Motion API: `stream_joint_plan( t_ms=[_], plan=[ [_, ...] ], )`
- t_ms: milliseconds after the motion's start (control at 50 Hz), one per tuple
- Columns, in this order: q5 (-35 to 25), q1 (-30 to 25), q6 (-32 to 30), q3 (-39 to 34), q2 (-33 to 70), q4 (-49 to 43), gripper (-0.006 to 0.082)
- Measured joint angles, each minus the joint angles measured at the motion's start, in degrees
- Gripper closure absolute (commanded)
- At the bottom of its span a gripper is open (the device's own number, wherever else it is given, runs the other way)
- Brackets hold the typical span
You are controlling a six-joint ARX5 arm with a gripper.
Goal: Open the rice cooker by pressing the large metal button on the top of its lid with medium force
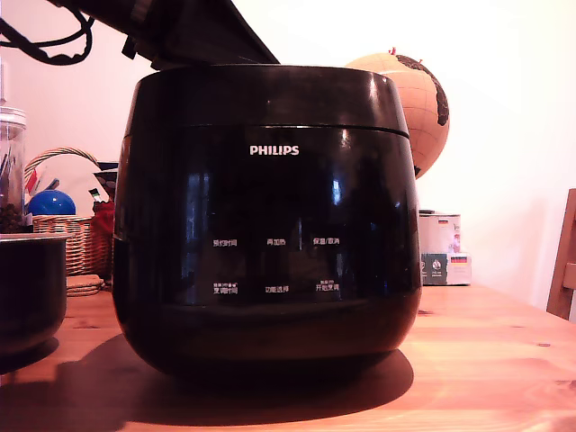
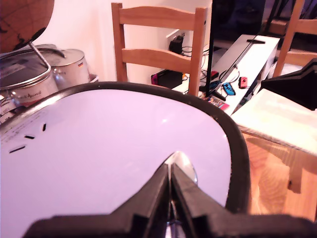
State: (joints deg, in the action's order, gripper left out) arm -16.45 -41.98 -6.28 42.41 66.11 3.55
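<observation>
The rice cooker (image 1: 267,225) is a large glossy black pot with a white PHILIPS logo, standing mid-table in the exterior view. Its lid (image 1: 265,94) lies down on the body. In the wrist view the lid (image 2: 109,158) fills most of the frame, its top glaring pale. My gripper (image 2: 170,171) is shut, its black fingertips pressed together right at the shiny metal button (image 2: 184,165), of which only a sliver shows past them. From the exterior view the arm (image 1: 193,31) hangs over the lid's back, the gripper itself hidden.
A dark bowl-like pot (image 1: 30,288) sits at the exterior view's left edge, with a wicker basket (image 1: 72,238) behind it. A globe (image 1: 414,99) and white box (image 1: 441,247) stand behind on the right. The wrist view shows steel pots (image 2: 34,74) and a wooden chair (image 2: 158,44) beyond the cooker.
</observation>
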Motion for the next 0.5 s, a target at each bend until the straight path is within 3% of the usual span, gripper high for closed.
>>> stream_joint_plan(
  t_ms=[500],
  plan=[
    [0.0,-0.5,-1.4,2.4,2.6,-2.9,0.0786]
  ],
)
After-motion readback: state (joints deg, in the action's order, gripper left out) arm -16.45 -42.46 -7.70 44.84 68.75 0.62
